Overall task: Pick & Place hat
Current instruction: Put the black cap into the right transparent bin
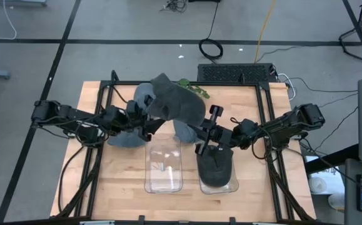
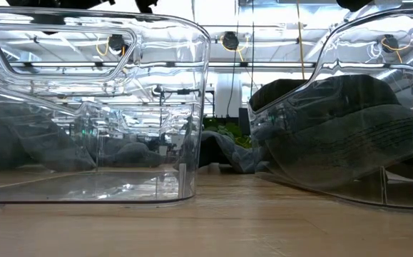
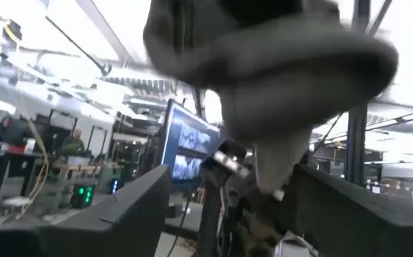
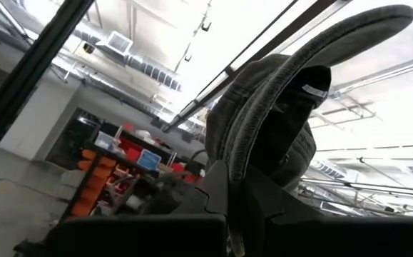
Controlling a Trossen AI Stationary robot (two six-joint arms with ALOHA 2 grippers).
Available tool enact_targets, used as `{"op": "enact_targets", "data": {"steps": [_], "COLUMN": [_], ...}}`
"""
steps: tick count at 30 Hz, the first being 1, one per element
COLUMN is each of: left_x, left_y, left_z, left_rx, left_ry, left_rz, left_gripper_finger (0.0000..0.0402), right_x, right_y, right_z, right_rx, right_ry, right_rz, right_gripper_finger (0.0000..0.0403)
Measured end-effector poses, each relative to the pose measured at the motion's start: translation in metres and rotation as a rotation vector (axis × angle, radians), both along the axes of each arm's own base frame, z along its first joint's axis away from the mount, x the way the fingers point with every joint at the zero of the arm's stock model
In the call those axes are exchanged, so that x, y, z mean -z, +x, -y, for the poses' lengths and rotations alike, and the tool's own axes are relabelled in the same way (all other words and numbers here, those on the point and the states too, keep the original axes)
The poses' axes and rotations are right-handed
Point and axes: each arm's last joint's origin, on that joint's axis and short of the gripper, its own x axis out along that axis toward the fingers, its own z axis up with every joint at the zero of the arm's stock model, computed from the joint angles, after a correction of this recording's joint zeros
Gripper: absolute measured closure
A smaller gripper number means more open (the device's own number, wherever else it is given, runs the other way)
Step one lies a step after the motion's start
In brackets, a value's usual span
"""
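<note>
A large grey hat is up off the table between my two grippers. My right gripper reaches in from the table's right and is shut on the hat's stitched brim. My left gripper comes from the left and stands open under the hat's left side; in the left wrist view the hat is a blur above the spread fingers. Whether the left fingers touch it, I cannot tell. Two clear bins stand near the table's near edge: the left one, and the right one with a dark hat lying in it. My right gripper pinches the grey hat by the edge of its brim between the two fingers, coming tilted upward from the table's right. The hat rises past the fingers and is lifted clear of the table. The gripper's own body hides how far back the brim reaches.
More grey hats lie on the table: one under my left arm, a lighter one at the far side, one beside my right gripper. A green sprig lies near the far edge. Bare wood shows near the left and right edges.
</note>
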Motion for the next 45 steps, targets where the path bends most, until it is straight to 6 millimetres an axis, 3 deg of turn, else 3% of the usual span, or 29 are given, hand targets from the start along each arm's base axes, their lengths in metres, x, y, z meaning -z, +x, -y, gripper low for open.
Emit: {"op": "enact_targets", "data": {"steps": [9, 19, 23, 27, 29, 33, 36, 43, 45], "left_x": [-0.022, -0.021, -0.021, -0.021, -0.022, -0.024, -0.029, -0.03, -0.026], "left_y": [0.007, 0.012, 0.012, 0.011, 0.011, 0.007, 0.0, -0.012, -0.013], "left_z": [0.012, 0.012, 0.012, 0.012, 0.013, 0.014, 0.013, 0.017, 0.018], "left_rx": [0.118, 0.082, 0.095, 0.104, 0.107, 0.109, 0.08, 0.112, 0.142], "left_ry": [0.082, 0.061, 0.042, 0.05, 0.049, 0.032, 0.014, 0.009, -0.016], "left_rz": [0.059, 0.008, 0.014, 0.014, 0.013, -0.034, -0.068, -0.198, -0.267], "left_gripper_finger": [0.0135, 0.0188, 0.0257, 0.0371, 0.0384, 0.0391, 0.0392, 0.0392, 0.0392], "right_x": [0.0, 0.002, 0.006, 0.01, 0.012, 0.024, 0.049, 0.081, 0.08], "right_y": [0.001, 0.003, 0.006, 0.008, 0.009, 0.013, 0.015, 0.0, -0.007], "right_z": [0.009, 0.011, 0.011, 0.011, 0.009, 0.003, -0.005, -0.025, -0.031], "right_rx": [-0.009, -0.005, -0.002, 0.004, -0.01, 0.01, 0.07, 0.058, 0.041], "right_ry": [0.032, 0.044, 0.041, 0.05, 0.073, 0.187, 0.202, 0.233, 0.254], "right_rz": [0.008, -0.017, -0.073, -0.122, -0.154, -0.297, -0.53, -0.904, -0.941], "right_gripper_finger": [0.0403, 0.0403, 0.0398, 0.0379, 0.0368, 0.0347, 0.0333, 0.0317, 0.0317]}}
